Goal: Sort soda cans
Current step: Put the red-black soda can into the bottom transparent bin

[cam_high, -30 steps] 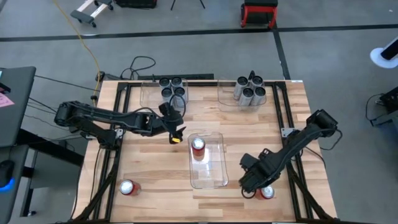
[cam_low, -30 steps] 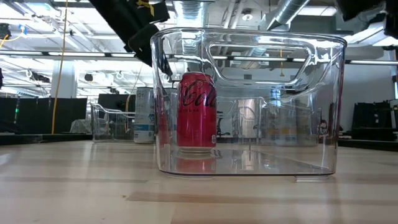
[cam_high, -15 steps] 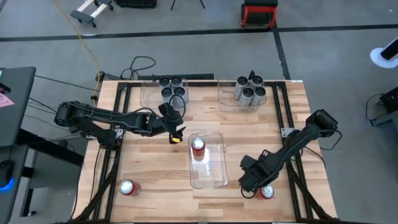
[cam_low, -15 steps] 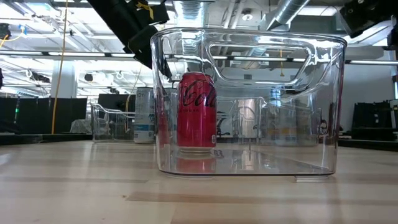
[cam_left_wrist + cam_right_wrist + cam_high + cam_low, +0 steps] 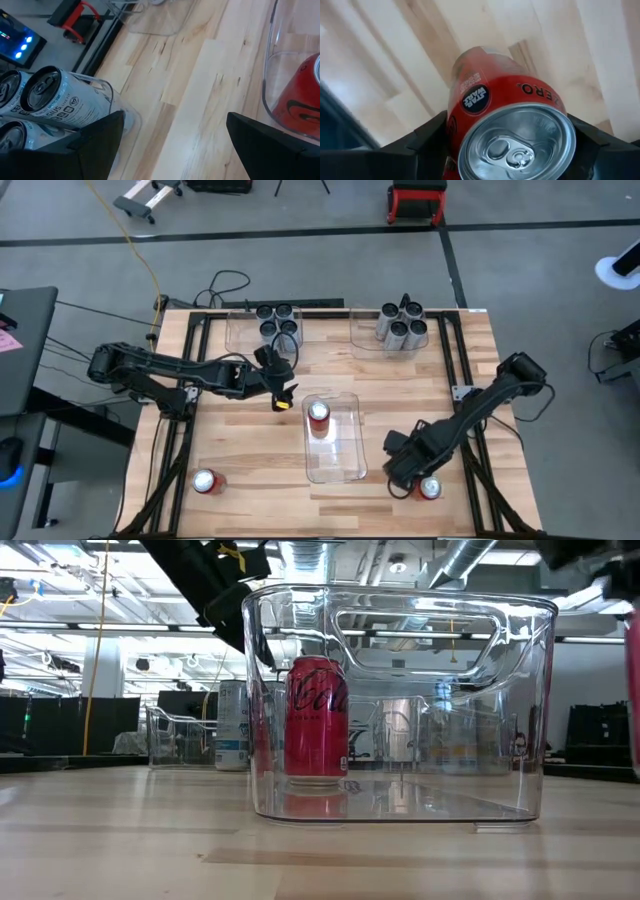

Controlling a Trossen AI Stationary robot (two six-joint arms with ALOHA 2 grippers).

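Note:
My right gripper (image 5: 418,479) stands near the table's front right, pointing down, shut on a red soda can (image 5: 506,116) with a silver top (image 5: 430,488). The can's red side shows at the low view's right edge (image 5: 632,690). My left gripper (image 5: 284,397) hangs open beside the clear middle bin (image 5: 345,465), its fingers (image 5: 100,135) holding nothing. One red can (image 5: 318,415) stands upright in that bin (image 5: 317,720). Another red can (image 5: 205,481) stands on the table at the front left. My right gripper pinches the red can's side wall (image 5: 454,125) just under the rim, one finger (image 5: 427,137) on each side. The fingers come from above, pointing down. The can stands roughly upright, top up. It is not lifted yet.
Two clear bins stand at the table's far edge: both with silver-grey cans (image 5: 402,325). White-labelled cans (image 5: 47,100) show close by in the left wrist view. Bare wood lies between the middle bin and the front-left can.
My right gripper has shifted slightly. The red can's side now shows at the low view's right edge, where it did not show before.

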